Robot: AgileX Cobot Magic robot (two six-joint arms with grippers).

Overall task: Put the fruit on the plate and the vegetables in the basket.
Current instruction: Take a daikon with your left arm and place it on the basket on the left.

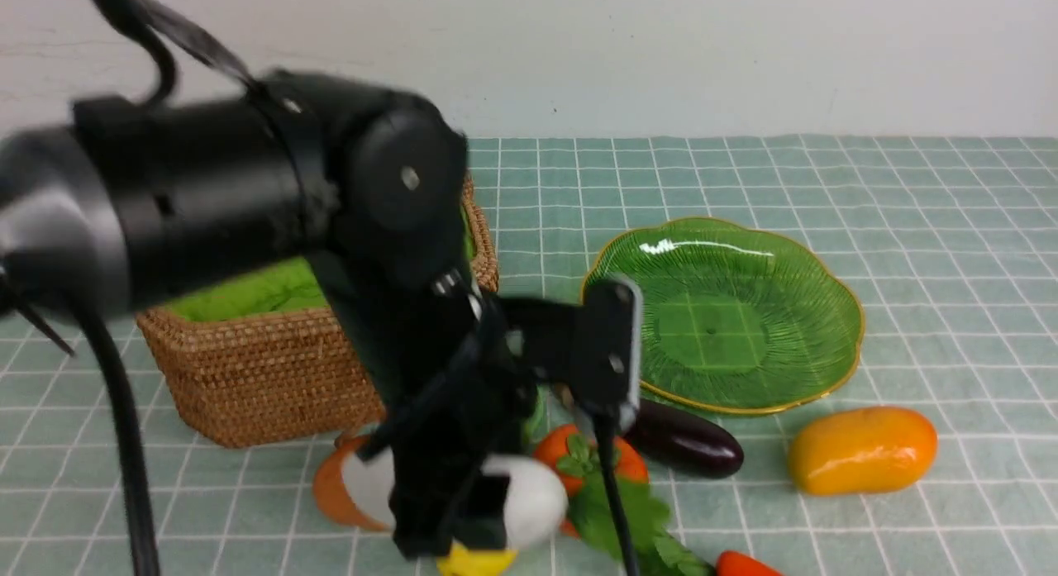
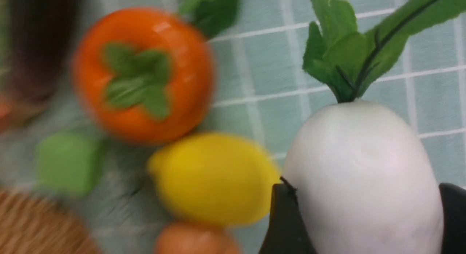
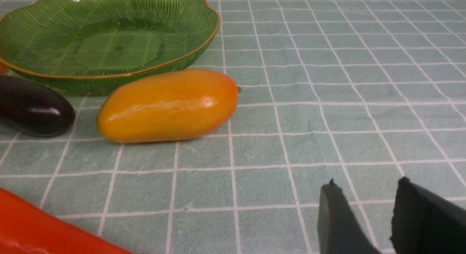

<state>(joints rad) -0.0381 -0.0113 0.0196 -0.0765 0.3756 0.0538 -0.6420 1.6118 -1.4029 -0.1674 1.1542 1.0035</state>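
Your left arm bends steeply down, left of the ribbed green glass plate (image 1: 744, 270); the left gripper (image 2: 367, 195) clamps the smooth white radish (image 2: 360, 148) on both sides; the right gripper (image 3: 366, 184) stands narrowly parted, empty; the glossy oblong mango (image 1: 862, 449) lies beside the plate's near rim; the woven wicker basket (image 1: 248, 369) sits left of the plate.

Three fruits lie on the bench (image 1: 909, 196): one lemon (image 2: 213, 177), one persimmon (image 2: 142, 73) and one mango (image 1: 862, 449), the last off to the right. Four vegetables show: one radish (image 2: 364, 174), one eggplant (image 1: 686, 440), one potato (image 1: 331, 489) at the near left, and one red-orange piece (image 3: 36, 228) at the near edge. There is one plate (image 1: 826, 295) on the far right, one basket (image 1: 248, 369) on the left, and one green cube (image 2: 67, 161).
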